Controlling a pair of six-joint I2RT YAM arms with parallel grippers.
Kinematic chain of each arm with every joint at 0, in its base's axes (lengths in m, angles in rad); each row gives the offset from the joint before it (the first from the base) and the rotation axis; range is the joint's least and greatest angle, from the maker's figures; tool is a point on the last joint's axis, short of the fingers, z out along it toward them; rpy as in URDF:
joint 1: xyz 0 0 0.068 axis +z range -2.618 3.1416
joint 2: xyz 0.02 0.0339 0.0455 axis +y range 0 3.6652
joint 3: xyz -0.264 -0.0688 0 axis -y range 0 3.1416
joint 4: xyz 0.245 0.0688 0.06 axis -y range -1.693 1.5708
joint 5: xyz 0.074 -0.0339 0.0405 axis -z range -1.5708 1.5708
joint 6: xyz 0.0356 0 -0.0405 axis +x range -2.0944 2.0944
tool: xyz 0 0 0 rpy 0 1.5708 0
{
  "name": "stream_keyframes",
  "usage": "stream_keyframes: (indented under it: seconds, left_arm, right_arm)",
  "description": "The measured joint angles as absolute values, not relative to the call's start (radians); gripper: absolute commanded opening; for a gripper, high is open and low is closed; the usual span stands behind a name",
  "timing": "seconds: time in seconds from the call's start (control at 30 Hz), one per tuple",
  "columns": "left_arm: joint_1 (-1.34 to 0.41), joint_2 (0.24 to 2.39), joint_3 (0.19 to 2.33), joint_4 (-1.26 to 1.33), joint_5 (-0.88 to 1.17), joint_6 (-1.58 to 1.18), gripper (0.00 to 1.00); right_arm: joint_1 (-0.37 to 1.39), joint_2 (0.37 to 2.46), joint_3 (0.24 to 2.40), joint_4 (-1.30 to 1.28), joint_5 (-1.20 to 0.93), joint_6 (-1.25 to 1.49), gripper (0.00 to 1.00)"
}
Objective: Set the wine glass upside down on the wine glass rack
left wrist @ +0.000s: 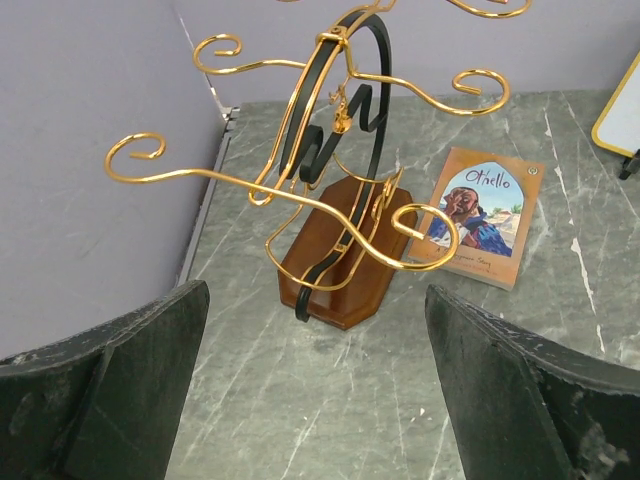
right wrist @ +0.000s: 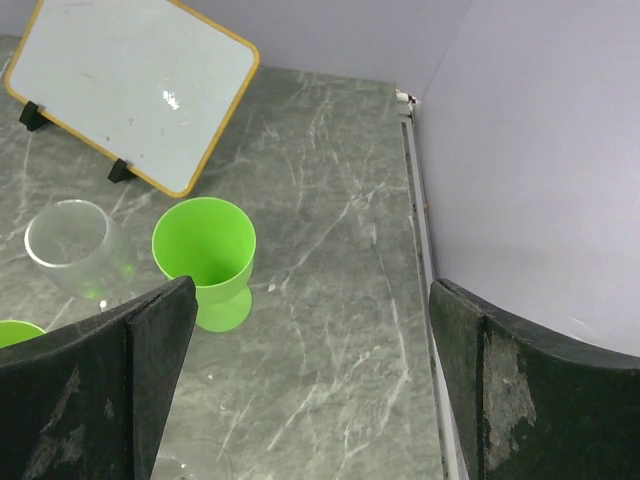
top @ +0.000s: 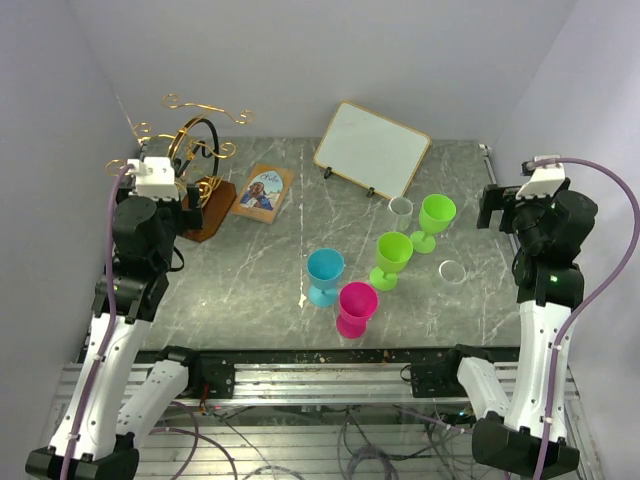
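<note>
The wine glass rack [top: 193, 140] stands at the table's far left, gold wire arms with curled ends over a dark brown wooden base [left wrist: 345, 255]. No glass hangs on the rack. A clear wine glass [top: 400, 212] stands upright right of centre, and the right wrist view has this glass [right wrist: 68, 247] at its left edge. My left gripper [top: 191, 213] is open, just in front of the rack's base, with nothing between its fingers [left wrist: 120, 380]. My right gripper [top: 493, 207] is open too, at the far right, some way right of the glass and holding nothing.
Coloured goblets stand mid-table: two green [top: 436, 218] [top: 392, 257], one blue [top: 325, 275], one pink [top: 357, 308]. A second clear glass [top: 451, 271] sits near them. A white board [top: 372, 148] leans at the back. A book [top: 263, 192] lies beside the rack. Walls close both sides.
</note>
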State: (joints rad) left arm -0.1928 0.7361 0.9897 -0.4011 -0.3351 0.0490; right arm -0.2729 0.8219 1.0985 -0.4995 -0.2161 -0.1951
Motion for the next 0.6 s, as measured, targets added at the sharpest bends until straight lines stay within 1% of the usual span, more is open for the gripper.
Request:
stream_keyframes:
  seconds: [0.6]
  left_arm:
    - [-0.147,0.83,1.148,-0.403,-0.292,0.071,0.99]
  right_arm:
    - [-0.273,0.846,1.177,-0.5,-0.262,-0.188,1.0]
